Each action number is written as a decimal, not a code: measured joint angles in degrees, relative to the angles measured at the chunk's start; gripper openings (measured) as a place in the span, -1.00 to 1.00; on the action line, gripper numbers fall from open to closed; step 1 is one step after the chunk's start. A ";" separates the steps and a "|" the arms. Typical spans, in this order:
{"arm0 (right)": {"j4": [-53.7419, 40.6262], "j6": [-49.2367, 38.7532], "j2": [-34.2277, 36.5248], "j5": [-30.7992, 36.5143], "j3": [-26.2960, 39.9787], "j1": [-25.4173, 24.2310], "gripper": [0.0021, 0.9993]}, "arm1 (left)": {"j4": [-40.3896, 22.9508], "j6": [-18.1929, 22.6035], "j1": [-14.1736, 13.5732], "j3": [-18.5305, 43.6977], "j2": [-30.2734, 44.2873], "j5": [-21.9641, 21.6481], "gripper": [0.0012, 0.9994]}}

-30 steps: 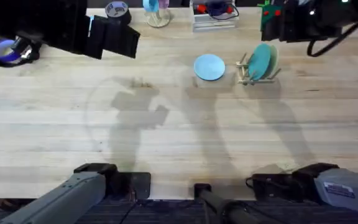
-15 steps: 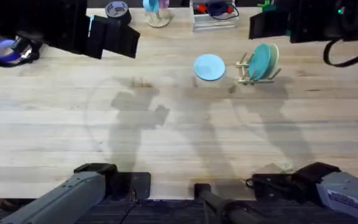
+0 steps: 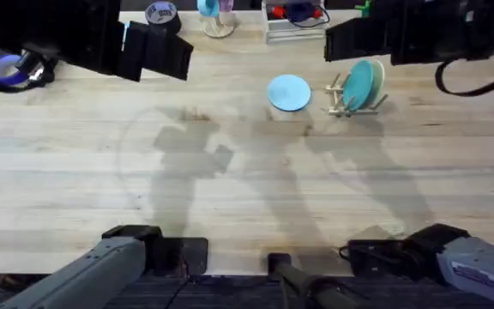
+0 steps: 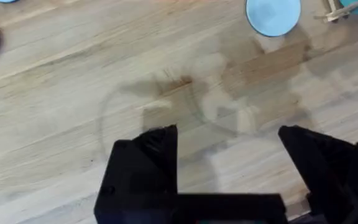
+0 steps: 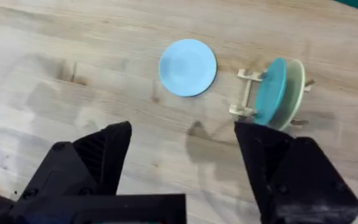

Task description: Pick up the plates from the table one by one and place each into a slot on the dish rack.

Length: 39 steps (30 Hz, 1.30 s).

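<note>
Already the teal plate [image 3: 358, 84] stands on edge in the dish rack [image 3: 346, 101], seemingly before a cream plate [image 5: 297, 91]; at its nine o'clock the sky-blue plate [image 3: 289, 92] lies flat on the table [image 3: 247, 189]. Left gripper [image 4: 227, 152] and right gripper [image 5: 182, 149] both hover with jaws spread, empty.

3 plates lie flat on the table [image 3: 247, 189] — one just left of the dish rack [image 3: 347, 97].

Pale blue plate [image 3: 289, 93] flat on the wood table [image 3: 247, 189], dish rack [image 3: 350, 96] just beside it — teal plate [image 3: 359, 84] upright in a slot, cream plate [image 3: 376, 79] behind — dark arms blurred above.
</note>
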 joint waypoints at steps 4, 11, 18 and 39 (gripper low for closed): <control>0.05 0.00 0.00 -0.35 0.00 0.00 0.99 | 0.00 0.00 0.00 0.00 0.00 0.00 0.99; 1.16 0.00 0.01 -0.52 0.00 0.00 0.99 | 0.00 0.00 0.00 0.00 0.00 0.00 0.99; 1.16 0.00 0.00 -0.52 0.00 0.00 0.99 | 0.48 0.00 0.00 0.00 0.00 0.00 0.99; 1.18 0.00 0.00 -0.52 0.00 0.00 0.99 | 8.87 -8.29 0.00 0.04 1.66 10.07 -0.92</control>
